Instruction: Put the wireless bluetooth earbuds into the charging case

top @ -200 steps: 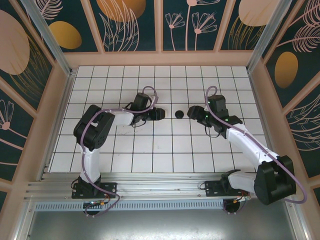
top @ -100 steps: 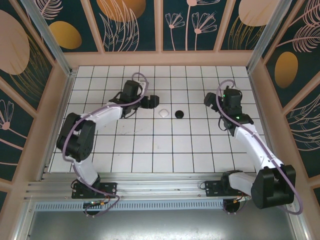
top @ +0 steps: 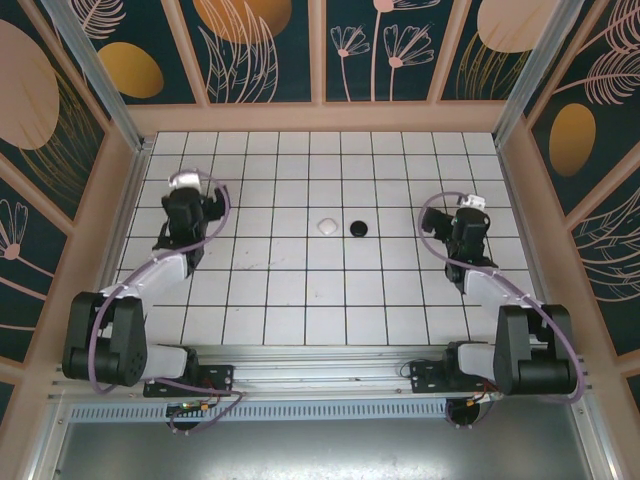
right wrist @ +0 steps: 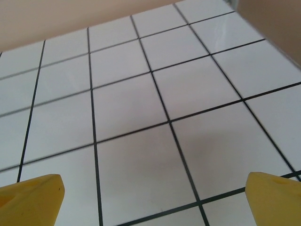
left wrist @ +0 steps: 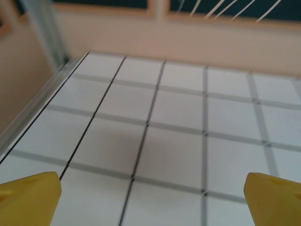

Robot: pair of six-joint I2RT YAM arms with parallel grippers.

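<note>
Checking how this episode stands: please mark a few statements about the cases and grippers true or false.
1. In the top view the white case lies left of the black case. True.
2. The left gripper holds the black case. False: it is open and empty, over bare tiles.
3. The two cases touch each other. False: a gap shows between them.
4. The right gripper is open with nothing between its fingers. True.

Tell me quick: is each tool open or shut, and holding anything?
Left tool: open, holding nothing.
Right tool: open, holding nothing.
</note>
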